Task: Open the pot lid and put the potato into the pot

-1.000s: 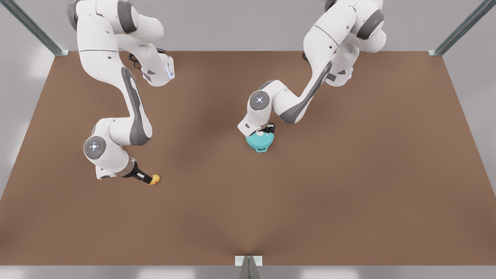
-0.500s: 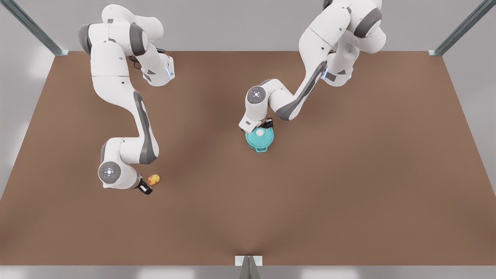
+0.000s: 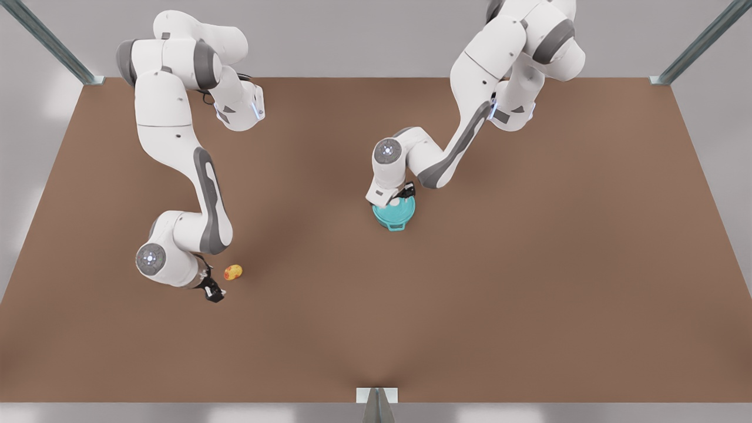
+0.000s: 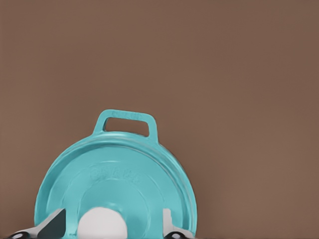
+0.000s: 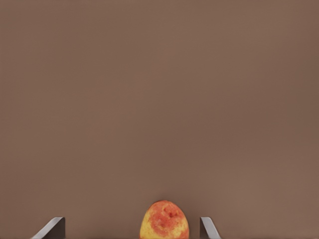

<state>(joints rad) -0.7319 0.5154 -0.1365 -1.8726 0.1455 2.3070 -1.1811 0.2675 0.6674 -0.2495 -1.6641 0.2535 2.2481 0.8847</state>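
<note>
While the pot lid (image 3: 396,207) sits closed on the pot (image 3: 392,219) near the middle of the brown desk (image 3: 529,264), the front view shows the left gripper (image 3: 402,192) hanging right over it, at the end of the arm on the front view's right. The potato (image 3: 233,271) lies on the desk well apart from the pot, toward the front view's left. The right gripper (image 3: 211,291) is just beside the potato, on its left and slightly nearer the camera; the two look apart.

In the left wrist view, the pot lid (image 4: 117,191) covers the pot, with one loop handle (image 4: 127,124) jutting out past its rim. The left gripper (image 4: 112,224) has its fingers (image 4: 52,226) spread, one on each side of the white knob (image 4: 102,222), with a gap between each finger and the knob.

In the right wrist view, the potato (image 5: 164,220) rests on the bare desk (image 5: 159,99). The right gripper (image 5: 132,229) has its fingertips (image 5: 54,228) spread wide, and the potato lies between them, clear of both.
</note>
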